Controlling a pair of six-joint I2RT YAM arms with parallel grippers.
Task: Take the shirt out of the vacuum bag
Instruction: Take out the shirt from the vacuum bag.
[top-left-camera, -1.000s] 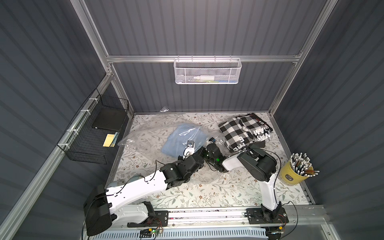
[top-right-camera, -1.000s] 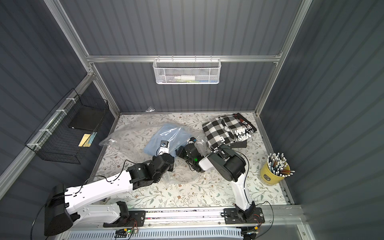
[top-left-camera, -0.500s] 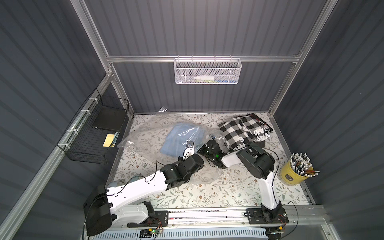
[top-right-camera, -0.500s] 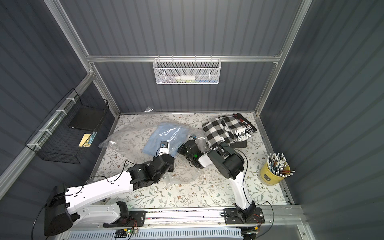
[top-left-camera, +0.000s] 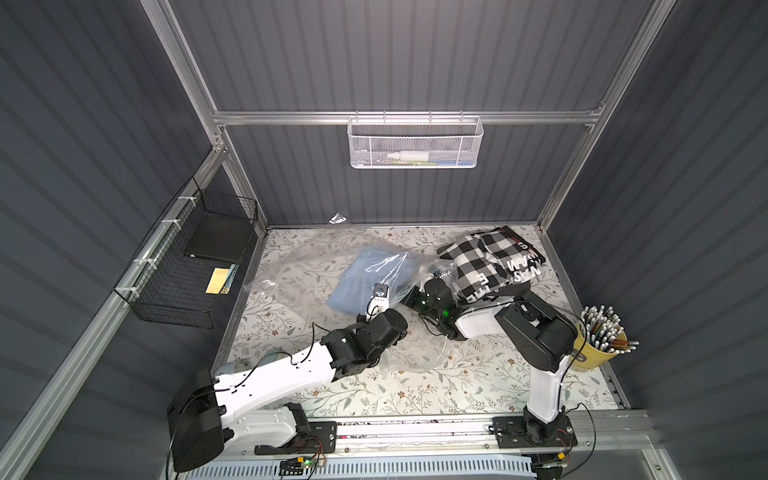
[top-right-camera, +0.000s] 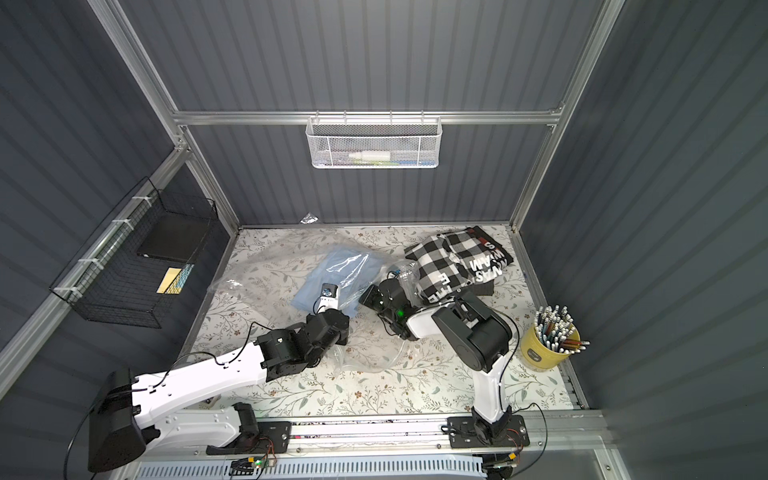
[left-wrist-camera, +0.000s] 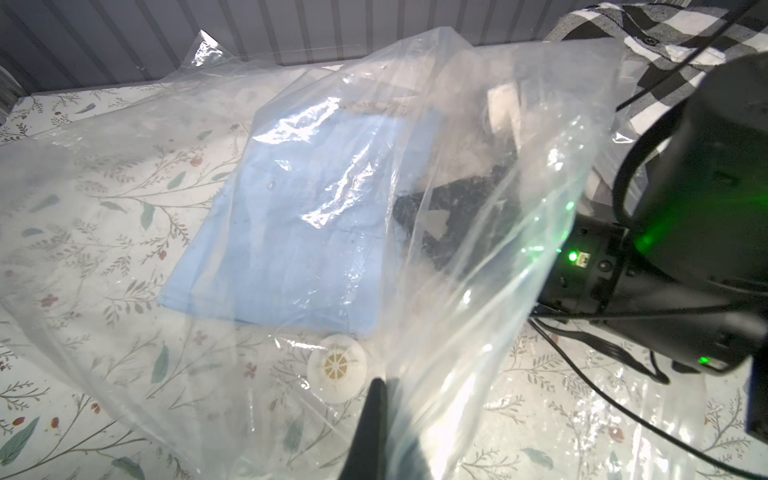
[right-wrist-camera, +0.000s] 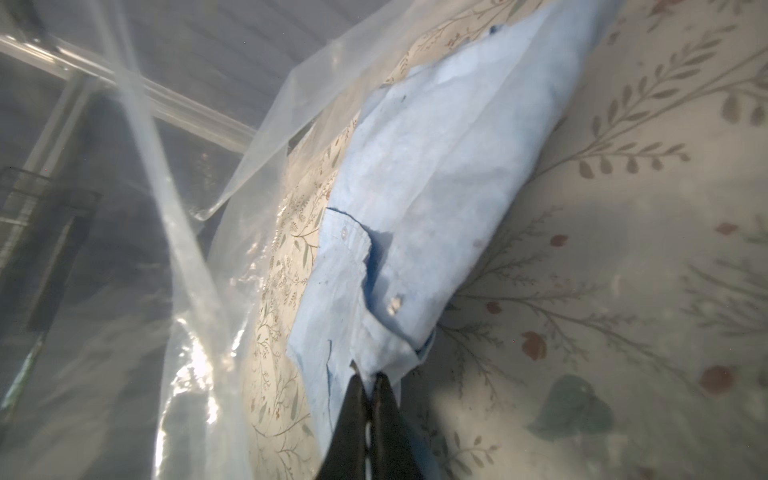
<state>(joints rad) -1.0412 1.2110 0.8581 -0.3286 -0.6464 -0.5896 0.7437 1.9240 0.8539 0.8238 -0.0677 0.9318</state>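
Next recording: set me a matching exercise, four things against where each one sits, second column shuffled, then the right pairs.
1. light blue folded shirt
2. black-and-white checked shirt
3. yellow cup of pens
4. white mesh basket

A. hung on the back wall
B. inside the clear plastic vacuum bag
C. at the right edge of the table
D. in the table's far right corner, outside the bag

Pairs: 1-B, 2-D, 3-C, 4-A

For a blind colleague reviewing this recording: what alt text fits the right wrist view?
The right gripper, shut, pinches the corner of a folded light blue shirt inside the clear vacuum bag. The floral tabletop shows hazily through the plastic.
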